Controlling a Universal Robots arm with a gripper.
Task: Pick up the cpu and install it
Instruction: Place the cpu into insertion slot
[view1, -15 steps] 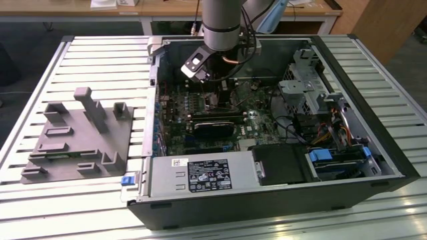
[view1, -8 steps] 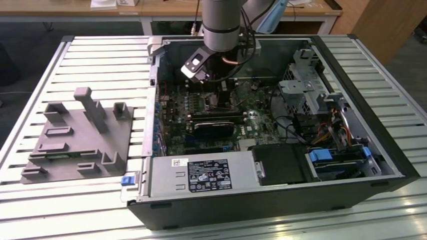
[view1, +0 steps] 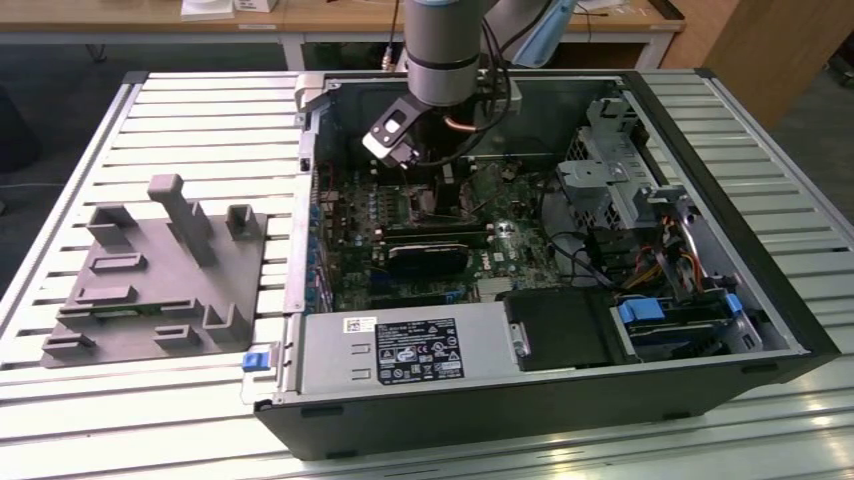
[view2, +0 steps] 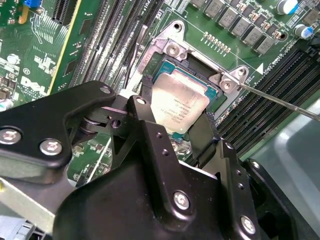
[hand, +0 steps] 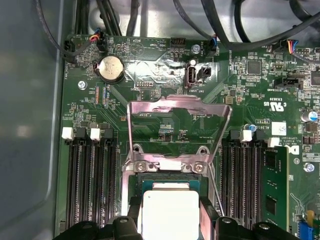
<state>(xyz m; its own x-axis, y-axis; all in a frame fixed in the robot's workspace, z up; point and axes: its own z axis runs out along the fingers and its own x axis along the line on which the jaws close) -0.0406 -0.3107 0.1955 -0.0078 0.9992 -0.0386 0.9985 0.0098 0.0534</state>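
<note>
We see the arm reaching down into an open computer case (view1: 781, 300) that lies on its side on the slatted tabletop (view1: 200, 110). The gripper (view1: 424, 190) hangs low over the green motherboard (view1: 414, 270), near the case's far wall. On the exterior view's left, close beside the case, a grey fixture block (view1: 154, 270) with upright posts stands on the tabletop.

In the second wrist view the gripper (view2: 176, 114) has its black fingers (view2: 145, 117) pressed against two opposite edges of the cpu (view2: 180, 102), so we read it as clamped on the chip. The cpu's silver top faces up, and it sits directly over the black socket (view2: 196, 64), within the metal frame (view2: 172, 47). We cannot tell whether it is fully seated or just above the contacts. A thin metal lever (view2: 280, 102) runs out from the frame's corner across the memory slots (view2: 280, 70).

In the first wrist view the cpu (hand: 170, 212) lies between the two fingers (hand: 207, 217), with the socket's rim (hand: 170, 184) just beyond it. The hinged load plate (hand: 176, 107) stands raised behind the socket, leaving it uncovered. A round coin battery (hand: 110, 68) sits on the board further back, and black cables (hand: 220, 30) trail along the case wall
</note>
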